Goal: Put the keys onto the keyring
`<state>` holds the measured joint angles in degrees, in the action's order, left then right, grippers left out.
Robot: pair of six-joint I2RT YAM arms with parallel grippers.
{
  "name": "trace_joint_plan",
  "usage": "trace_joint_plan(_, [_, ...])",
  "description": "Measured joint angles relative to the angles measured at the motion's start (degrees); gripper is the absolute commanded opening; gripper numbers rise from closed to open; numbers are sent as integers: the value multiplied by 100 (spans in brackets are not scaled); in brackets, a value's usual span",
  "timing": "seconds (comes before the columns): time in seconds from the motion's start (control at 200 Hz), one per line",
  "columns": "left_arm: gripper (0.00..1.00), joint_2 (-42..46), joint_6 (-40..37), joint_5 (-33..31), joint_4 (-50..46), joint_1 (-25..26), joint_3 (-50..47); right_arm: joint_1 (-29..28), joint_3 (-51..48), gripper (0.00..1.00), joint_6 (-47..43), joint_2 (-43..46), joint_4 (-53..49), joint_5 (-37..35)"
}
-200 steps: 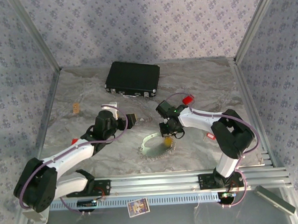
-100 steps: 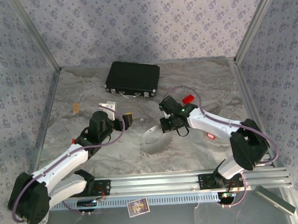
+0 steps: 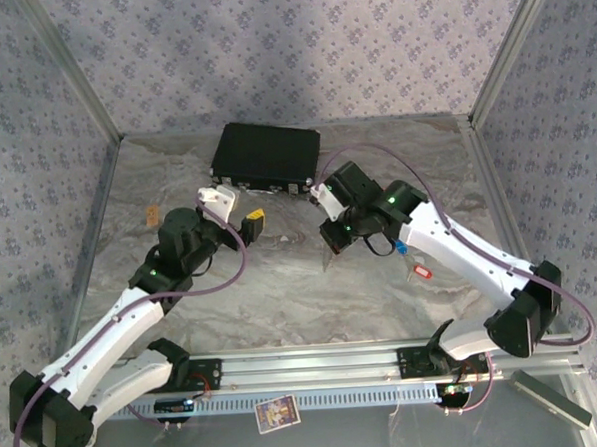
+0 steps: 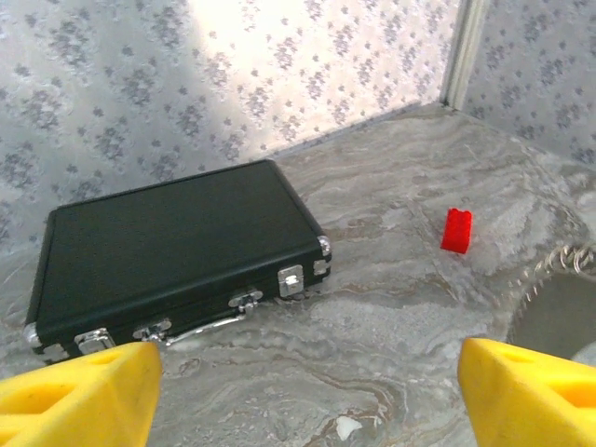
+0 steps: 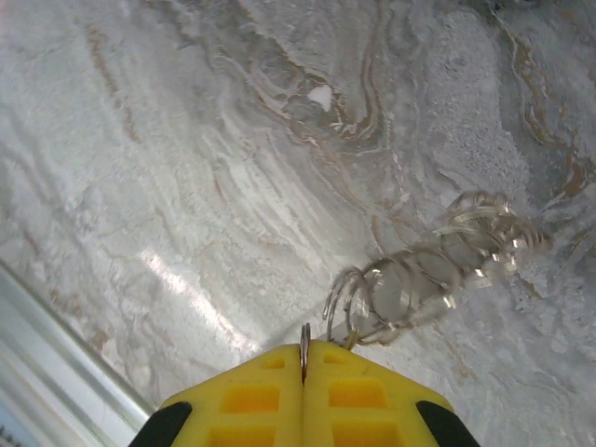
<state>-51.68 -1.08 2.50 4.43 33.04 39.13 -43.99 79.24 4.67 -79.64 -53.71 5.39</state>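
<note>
While the left gripper (image 4: 307, 396) is held well above the table (image 4: 484, 177), its yellow fingers (image 4: 79, 391) are kept wide apart. A black case (image 4: 168, 242) is seen beyond it towards the far wall, lying flat with its latches facing the gripper. A red block (image 4: 456, 230) is seen to the right of the case, well apart from it.

The fingers of the right gripper (image 5: 304, 358) are pressed together on the thin scalloped rim of the dish (image 5: 419, 275). The dish is seen edge-on, reaching away from the fingertips; whether it touches the table cannot be told.

From above, the red key (image 3: 418, 272) is seen on the table beside the right arm. A blue spot (image 3: 402, 247) close against that arm may be the blue key. The keyring is too small to be made out.
</note>
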Motion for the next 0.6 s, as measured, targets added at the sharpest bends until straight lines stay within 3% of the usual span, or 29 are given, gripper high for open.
trace_joint_plan(0.31, [48, -402, -389, 1207, -146, 20, 356, -258, 234, 0, -1071, 199, -614, -63])
trace_joint_plan(0.6, [43, -470, -699, 2612, -107, 492, 223, -514, 214, 0, -2081, 684, -546, 201])
